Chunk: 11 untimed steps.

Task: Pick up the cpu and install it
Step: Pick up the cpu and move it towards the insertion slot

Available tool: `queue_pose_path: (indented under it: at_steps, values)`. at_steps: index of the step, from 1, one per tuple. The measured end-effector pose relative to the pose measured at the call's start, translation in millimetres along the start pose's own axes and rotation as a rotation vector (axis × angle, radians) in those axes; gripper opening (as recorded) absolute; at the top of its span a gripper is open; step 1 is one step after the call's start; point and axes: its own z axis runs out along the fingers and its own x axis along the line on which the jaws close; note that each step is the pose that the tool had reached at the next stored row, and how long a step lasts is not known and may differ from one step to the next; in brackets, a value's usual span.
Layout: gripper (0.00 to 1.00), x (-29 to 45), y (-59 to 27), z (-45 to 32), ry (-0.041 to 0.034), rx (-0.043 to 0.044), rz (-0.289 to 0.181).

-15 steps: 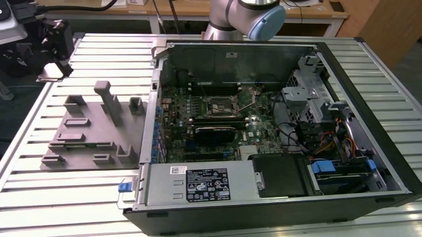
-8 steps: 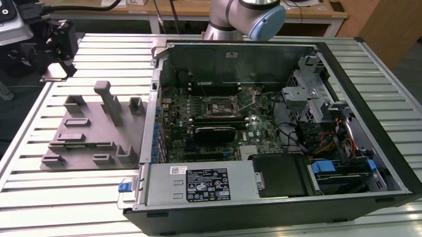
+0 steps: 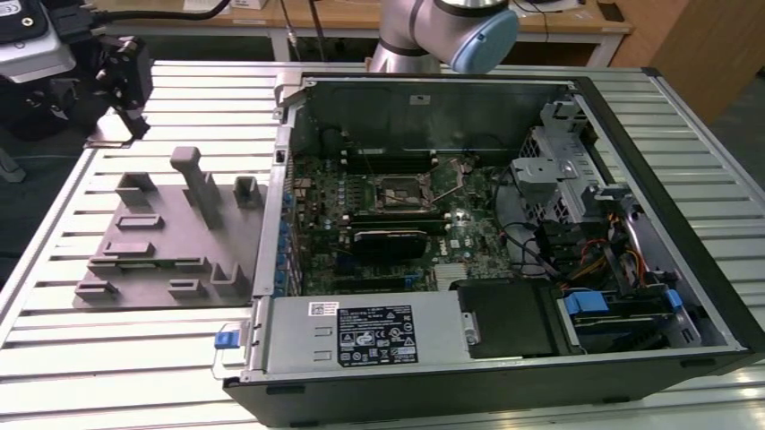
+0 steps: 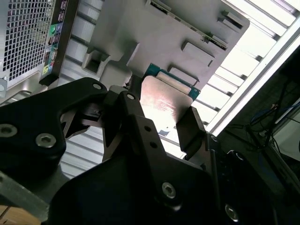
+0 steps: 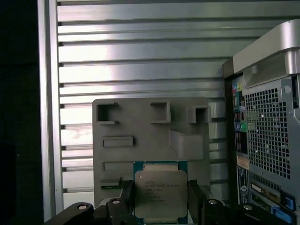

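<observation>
The cpu [image 5: 161,192], a flat square chip with a silvery top and a green rim, sits between my gripper's [image 5: 161,199] two black fingers. They press on two opposite edges of it. In the second wrist view the cpu [image 4: 166,101] hangs above the grey fixture plate [image 4: 140,28] with the gripper [image 4: 161,119] shut on it. In the exterior view my gripper [image 3: 125,94] is at the far left corner of the table, beyond the fixture plate [image 3: 156,242]. It is well away from the black socket [image 3: 399,190] on the motherboard.
The open computer case [image 3: 502,233] lies on the slatted metal table [image 3: 132,358], with its rear panel [image 5: 265,136] close to the fixture plate. A labelled power supply box [image 3: 358,336] lies along the case's near long side, by the rear panel. The fixture plate has raised posts [image 3: 197,184].
</observation>
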Motion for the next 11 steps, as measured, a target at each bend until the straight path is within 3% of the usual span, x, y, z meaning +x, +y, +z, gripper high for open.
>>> queue_pose_path:
  at_steps: [11]
  values:
    - [0.54,-15.0,0.9,0.5,0.0,0.0,0.0]
